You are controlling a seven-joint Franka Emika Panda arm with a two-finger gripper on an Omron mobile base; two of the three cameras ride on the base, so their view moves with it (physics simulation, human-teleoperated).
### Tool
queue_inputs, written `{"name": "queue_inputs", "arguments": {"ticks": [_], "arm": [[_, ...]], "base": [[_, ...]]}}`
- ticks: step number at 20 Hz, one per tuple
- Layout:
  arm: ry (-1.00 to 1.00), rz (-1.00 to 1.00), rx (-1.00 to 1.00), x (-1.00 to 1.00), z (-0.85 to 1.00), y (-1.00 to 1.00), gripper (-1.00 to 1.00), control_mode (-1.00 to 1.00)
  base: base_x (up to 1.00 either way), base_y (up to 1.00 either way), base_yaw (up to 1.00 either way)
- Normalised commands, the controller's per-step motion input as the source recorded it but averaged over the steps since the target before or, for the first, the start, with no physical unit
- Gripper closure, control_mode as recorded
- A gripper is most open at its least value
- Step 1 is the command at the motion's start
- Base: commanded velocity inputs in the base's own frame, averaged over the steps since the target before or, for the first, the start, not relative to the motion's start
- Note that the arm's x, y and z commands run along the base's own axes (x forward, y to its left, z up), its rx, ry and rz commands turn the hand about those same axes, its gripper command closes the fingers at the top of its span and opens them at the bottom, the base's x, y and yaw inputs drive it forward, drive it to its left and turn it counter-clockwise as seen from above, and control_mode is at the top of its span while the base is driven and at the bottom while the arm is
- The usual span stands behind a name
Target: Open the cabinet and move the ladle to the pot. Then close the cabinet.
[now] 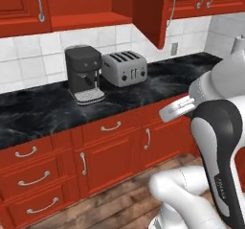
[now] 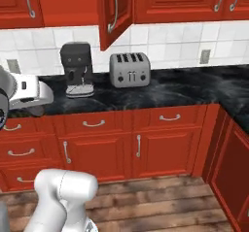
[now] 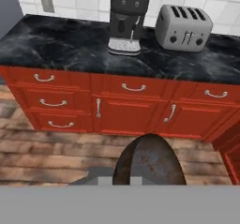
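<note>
counter [image 2: 185, 92]: black marble, white tile behind, wood floor
cabinet [image 2: 114, 12]: one door ajar
appliances: one coffee maker [image 2: 77, 68], one toaster [image 2: 129, 69]
gripper [image 3: 149, 164]: fingers pressed together on ladle [image 3: 151, 158]

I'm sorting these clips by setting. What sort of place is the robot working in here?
A home-style kitchen, rendered. A coffee machine and a toaster stand on a dark marble counter, with red drawers below and a red wall cabinet above, one door ajar.

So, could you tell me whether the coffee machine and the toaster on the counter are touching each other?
Apart. The right base view shows a strip of black counter and tile between the coffee machine and the toaster.
</note>
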Motion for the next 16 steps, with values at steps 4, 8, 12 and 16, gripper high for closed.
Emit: {"name": "queue_inputs", "arguments": {"ticks": [4,8,12,16], "arm": [[0.00,0.00,0.00,0.00,0.00,0.00,1.00,1.00],[0.00,0.00,0.00,0.00,0.00,0.00,1.00,1.00],[0.00,0.00,0.00,0.00,0.00,0.00,1.00,1.00],[0.00,0.00,0.00,0.00,0.00,0.00,1.00,1.00]], "base": [[-0.05,-0.20,-0.76],[-0.11,-0.22,-0.76],[-0.14,-0.16,-0.75],[-0.16,-0.23,-0.72]]}}
